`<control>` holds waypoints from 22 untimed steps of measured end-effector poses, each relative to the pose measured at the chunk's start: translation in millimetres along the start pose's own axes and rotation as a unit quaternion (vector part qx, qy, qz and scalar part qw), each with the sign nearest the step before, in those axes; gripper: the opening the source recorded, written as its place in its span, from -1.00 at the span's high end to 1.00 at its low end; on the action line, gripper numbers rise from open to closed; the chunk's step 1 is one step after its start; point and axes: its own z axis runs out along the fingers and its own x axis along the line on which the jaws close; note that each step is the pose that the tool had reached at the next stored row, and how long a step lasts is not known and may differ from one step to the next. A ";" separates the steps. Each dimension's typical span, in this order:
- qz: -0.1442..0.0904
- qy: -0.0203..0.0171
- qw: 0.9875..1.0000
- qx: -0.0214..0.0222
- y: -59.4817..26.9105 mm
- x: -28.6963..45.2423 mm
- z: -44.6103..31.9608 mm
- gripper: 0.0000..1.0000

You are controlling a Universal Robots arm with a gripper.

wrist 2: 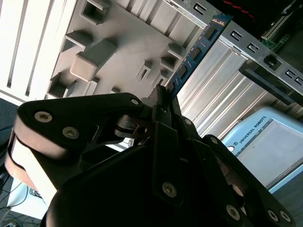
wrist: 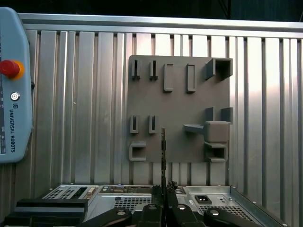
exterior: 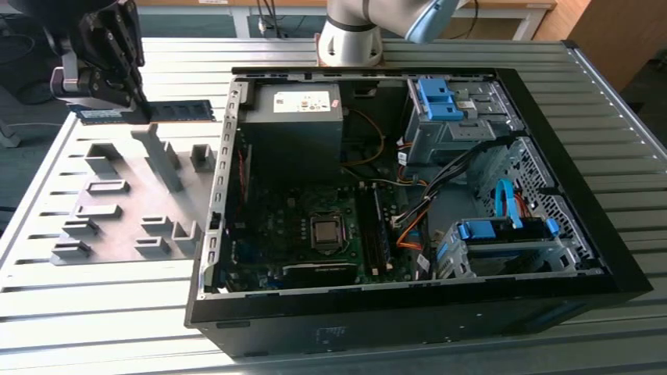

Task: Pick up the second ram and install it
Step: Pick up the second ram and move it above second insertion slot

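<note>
We spot a printed line on the light-blue pendant (wrist: 12, 94) in the first wrist view. White label (exterior: 303, 101) on power supply box (exterior: 292, 137), upper middle of exterior view, unreadable.

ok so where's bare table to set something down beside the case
Bare ribbed table lies in front of the grey fixture plate, at the exterior view's lower left, and past the plate toward the arm base. Crowded: the plate's blocks and the open case, packed with boards and cables. The gripper holds the second ram by the plate's far end.

second ram (wrist 2: 195, 49) partly hidden, end effector (wrist 2: 165, 97) cropped
</note>
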 end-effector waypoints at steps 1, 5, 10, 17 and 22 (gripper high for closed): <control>0.000 0.000 1.000 0.000 -0.6 0.0 0.0 0.72; 0.000 0.000 1.000 0.000 -2.9 0.0 -0.1 0.72; 0.000 0.000 1.000 0.000 -5.8 0.0 -0.1 0.72; 0.000 0.000 1.000 0.000 -12.2 0.0 -0.3 0.72; 0.000 0.000 1.000 0.000 -14.9 0.0 -0.4 0.72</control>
